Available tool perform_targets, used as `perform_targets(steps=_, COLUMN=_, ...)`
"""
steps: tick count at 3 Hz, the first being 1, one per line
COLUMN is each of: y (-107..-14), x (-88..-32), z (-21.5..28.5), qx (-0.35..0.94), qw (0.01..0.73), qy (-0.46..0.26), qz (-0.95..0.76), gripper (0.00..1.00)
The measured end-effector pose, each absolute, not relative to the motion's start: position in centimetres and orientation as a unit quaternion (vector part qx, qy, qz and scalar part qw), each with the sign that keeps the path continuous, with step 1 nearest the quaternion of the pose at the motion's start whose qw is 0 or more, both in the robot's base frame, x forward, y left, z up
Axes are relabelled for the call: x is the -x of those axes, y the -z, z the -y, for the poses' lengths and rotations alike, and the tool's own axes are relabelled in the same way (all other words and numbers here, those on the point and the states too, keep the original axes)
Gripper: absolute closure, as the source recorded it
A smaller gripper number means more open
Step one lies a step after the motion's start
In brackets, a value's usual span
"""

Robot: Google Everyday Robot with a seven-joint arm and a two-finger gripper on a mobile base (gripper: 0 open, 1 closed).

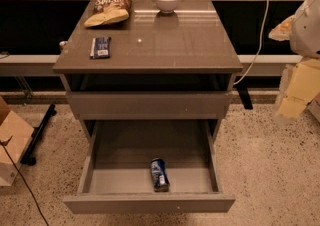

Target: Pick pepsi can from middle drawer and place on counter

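Note:
The pepsi can (159,174) is dark blue with white markings and lies on its side near the front of the open middle drawer (149,203), a little right of centre. The drawer is pulled fully out below a shut drawer front (149,104). The glossy grey-brown counter (165,45) tops the cabinet. My gripper (299,89) shows as a pale yellow and white shape at the far right edge, level with the counter, well away from the can and the drawer, with nothing seen in it.
On the counter lie a chips bag (110,7) at the back left, a white bowl (167,0) at the back centre and a flat dark-blue packet (100,47) at the left. A cardboard box (11,140) stands on the floor at left. A white cable (258,35) hangs at right.

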State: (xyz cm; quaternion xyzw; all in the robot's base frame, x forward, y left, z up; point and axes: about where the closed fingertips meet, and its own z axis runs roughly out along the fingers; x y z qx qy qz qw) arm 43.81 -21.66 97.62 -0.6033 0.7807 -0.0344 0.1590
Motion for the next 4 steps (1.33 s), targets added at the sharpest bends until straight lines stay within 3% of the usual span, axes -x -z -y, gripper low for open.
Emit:
perform_targets(steps=2, y=-97.2, x=-43.6, z=21.5, qx=0.591, qw=0.159, qy=0.034, qz=-0.790, gripper=0.00)
perform_targets(steps=4, y=-89.9, x=-42.2, z=18.3, qx=0.506, qw=0.157, qy=-0.054, qz=-0.846, gripper=0.00)
